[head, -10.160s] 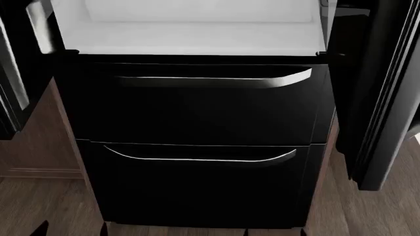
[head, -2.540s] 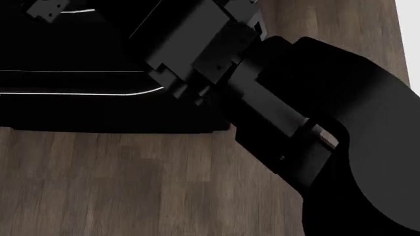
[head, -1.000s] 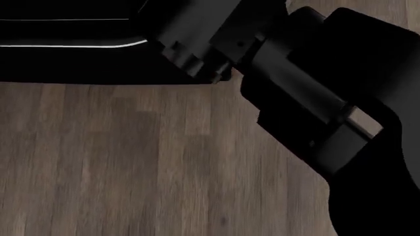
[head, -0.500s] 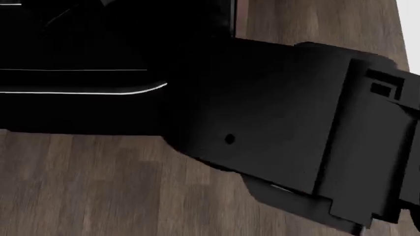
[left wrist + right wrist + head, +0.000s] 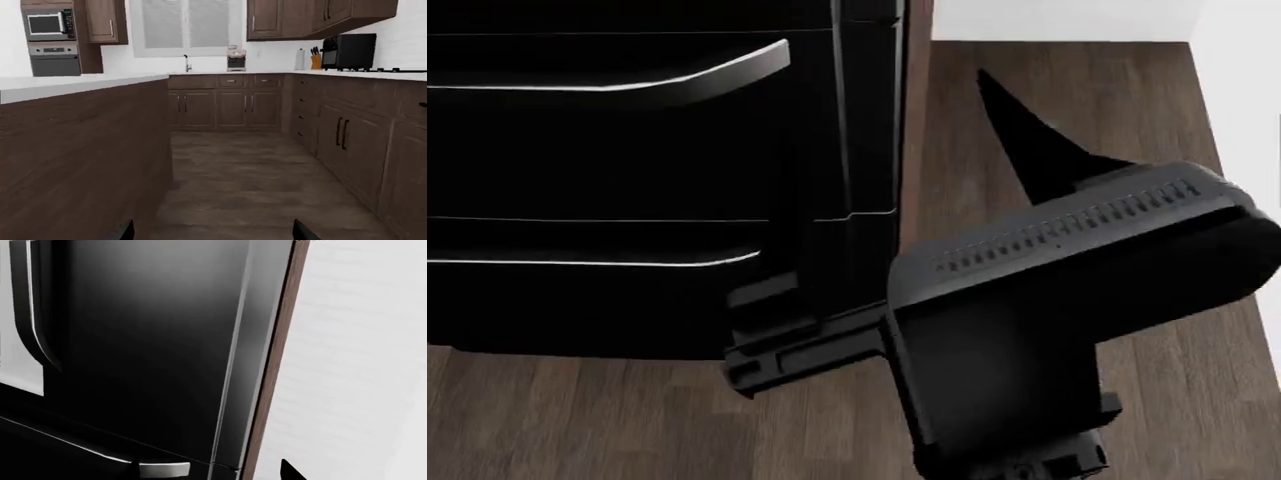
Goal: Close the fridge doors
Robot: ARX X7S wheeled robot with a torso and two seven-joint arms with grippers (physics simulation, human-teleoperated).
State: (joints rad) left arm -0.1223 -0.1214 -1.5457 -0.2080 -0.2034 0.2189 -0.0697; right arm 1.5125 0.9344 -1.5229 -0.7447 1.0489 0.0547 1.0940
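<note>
On my right wrist camera I see one of the fridge doors (image 5: 153, 350), a tall glossy black panel with its long curved vertical handle (image 5: 33, 325) at one edge. A strip of white shows beside that handle, but I cannot tell from here whether the door stands ajar. A thin brown wood panel (image 5: 273, 370) runs along the door's other edge, with a white wall (image 5: 353, 355) beyond it. Below the door sits the end of a drawer's pale horizontal handle (image 5: 163, 470).

My head camera looks down at the two black drawers, the upper drawer (image 5: 627, 140) and the lower drawer (image 5: 601, 300), above a wood floor (image 5: 587, 420). The right arm (image 5: 1054, 300) crosses in front of the fridge's lower corner. The upper doors are out of this view.

The left wrist camera faces away, down a kitchen aisle of dark wood cabinets (image 5: 347, 140), with a microwave (image 5: 47, 23) high on the far wall.

Only dark jaw tips peek into each wrist picture, so I cannot tell how either pair of jaws stands.
</note>
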